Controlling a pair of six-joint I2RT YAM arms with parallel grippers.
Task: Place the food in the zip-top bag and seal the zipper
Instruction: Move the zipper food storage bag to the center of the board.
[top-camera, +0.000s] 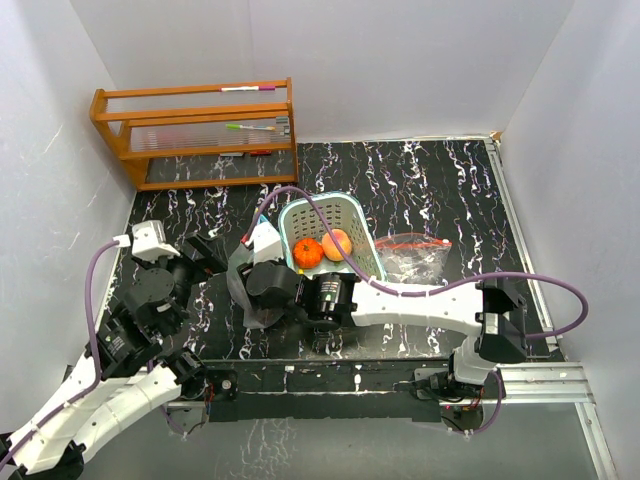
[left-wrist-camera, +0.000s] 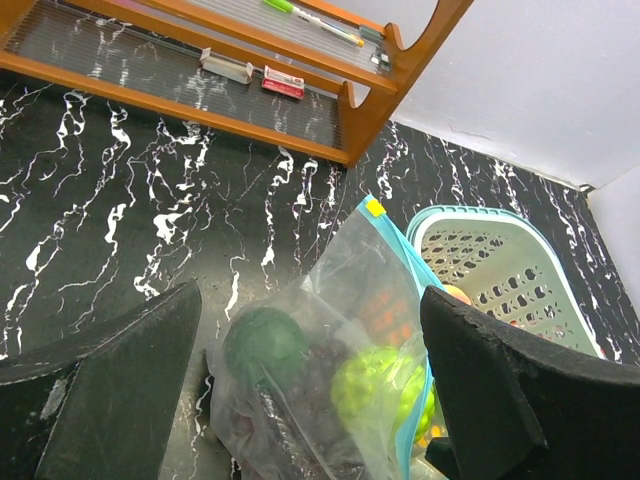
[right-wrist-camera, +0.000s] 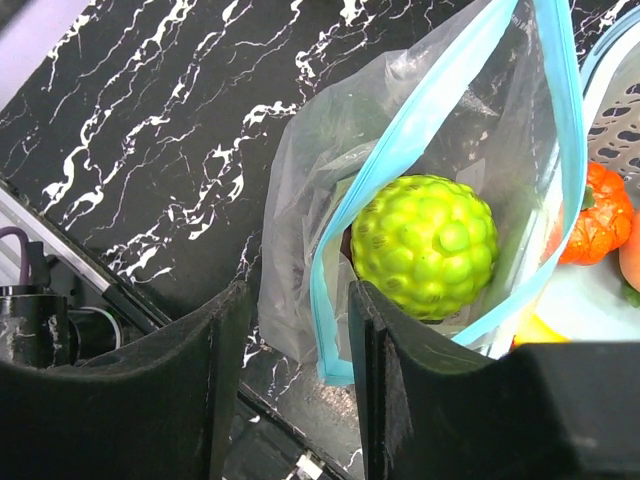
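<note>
Straddling the blue rim of the zip-top bag (right-wrist-camera: 310, 170), the right claw (right-wrist-camera: 300, 300) stands half open, not yet pinching; the left claw (left-wrist-camera: 310, 300) hangs wide open, empty. One bumpy green fruit (right-wrist-camera: 425, 245) lies inside the bag, an orange pumpkin (top-camera: 307, 252) and a peach piece (top-camera: 337, 243) in the basket (top-camera: 330, 200). A slipped rim could collapse the mouth.

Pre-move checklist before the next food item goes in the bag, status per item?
1. Mouth of the clear zip-top bag with blue zipper open: ok.
2. The lime-green bumpy toy fruit inside the bag: ok.
3. Grip of the right claw on the bag rim: cannot tell; the rim sits between its fingers.
4. The left claw open and empty: ok.
5. All food bagged: not ok; orange toy pumpkin and peach toy fruit lie in the pale teal lattice basket.
6. Zipper sealed: not ok.
</note>
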